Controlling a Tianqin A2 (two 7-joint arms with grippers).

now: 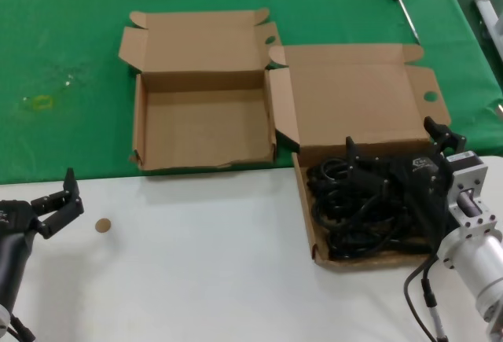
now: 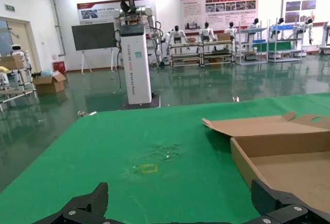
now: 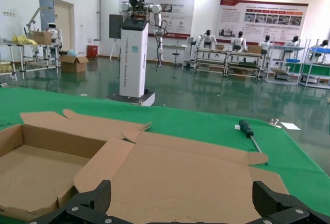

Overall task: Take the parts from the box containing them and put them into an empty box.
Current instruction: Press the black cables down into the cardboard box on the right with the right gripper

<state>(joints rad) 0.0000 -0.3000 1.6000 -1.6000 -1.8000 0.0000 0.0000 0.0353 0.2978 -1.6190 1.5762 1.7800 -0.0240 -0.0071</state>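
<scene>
The black coiled power cords (image 1: 350,212) lie heaped in the broad-lidded box (image 1: 354,102) at the right, its lid open to the back. My right gripper (image 1: 397,147) hovers open and empty just above the cords, its fingers (image 1: 351,153) spread wide. In the right wrist view the gripper (image 3: 181,198) faces this box's lid (image 3: 191,177); the cords are out of that view. The empty box (image 1: 200,130) with the jagged front wall lies open to the left of it. My left gripper (image 1: 59,200) is open and empty, parked over the white table at the front left.
A screwdriver (image 1: 399,0) lies on the green cloth (image 1: 71,43) behind the right box, also in the right wrist view (image 3: 248,132). A small brown disc (image 1: 102,225) lies on the white table near my left gripper. The left wrist view shows the empty box's side wall (image 2: 247,165).
</scene>
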